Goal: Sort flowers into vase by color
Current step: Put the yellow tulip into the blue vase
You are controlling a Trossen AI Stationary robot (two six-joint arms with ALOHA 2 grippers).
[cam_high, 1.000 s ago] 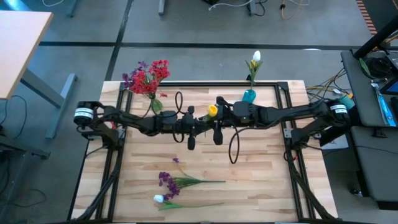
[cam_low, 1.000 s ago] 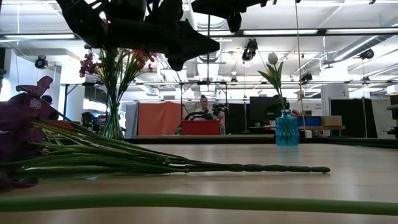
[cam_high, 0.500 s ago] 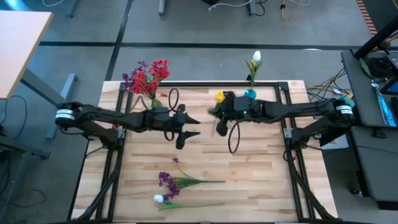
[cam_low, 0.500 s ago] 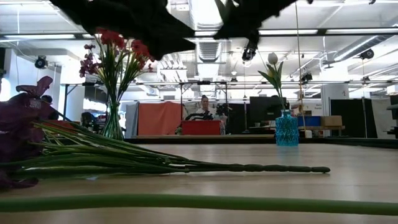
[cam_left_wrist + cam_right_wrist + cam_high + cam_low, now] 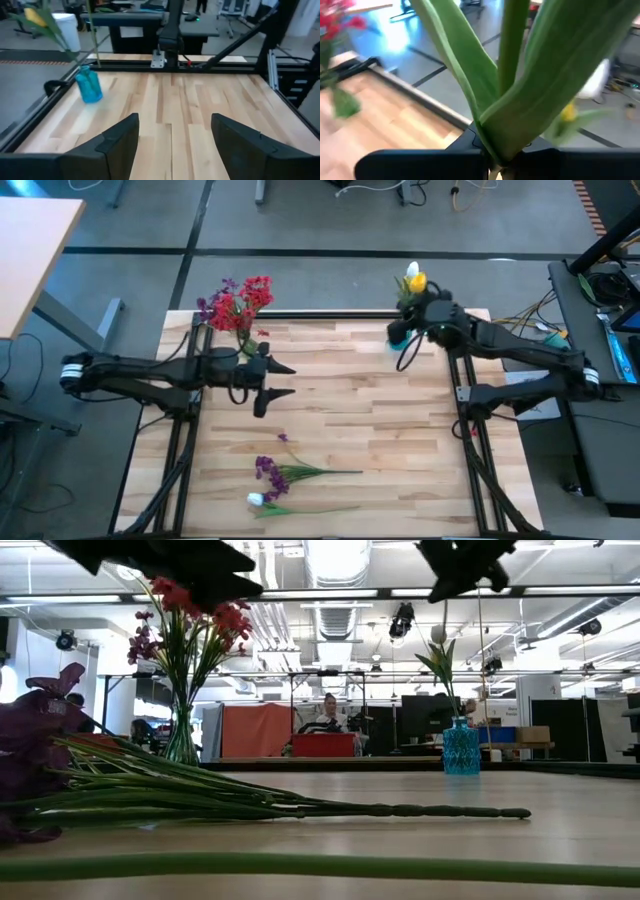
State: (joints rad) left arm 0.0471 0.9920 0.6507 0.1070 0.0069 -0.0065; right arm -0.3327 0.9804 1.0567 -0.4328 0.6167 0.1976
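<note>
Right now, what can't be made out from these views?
- Right gripper: high view, whether the yellow tulip stem has entered the blue vase; the arm covers its mouth.
- Low view: both grippers cut off by the top edge.
- Right wrist view: leaves fill the frame, background blurred.

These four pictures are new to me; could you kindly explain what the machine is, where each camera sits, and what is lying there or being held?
Two dark robot arms work at a wooden table. One camera looks straight down, one sits at tabletop height, and one rides on each wrist. The right gripper is shut on a yellow tulip, holding it over the blue vase, which already holds a white tulip. Its wrist camera sees mostly green leaves. The left gripper hangs open and empty over the table. A clear vase holds red flowers. A purple flower and another white tulip lie on the table's near side.
</note>
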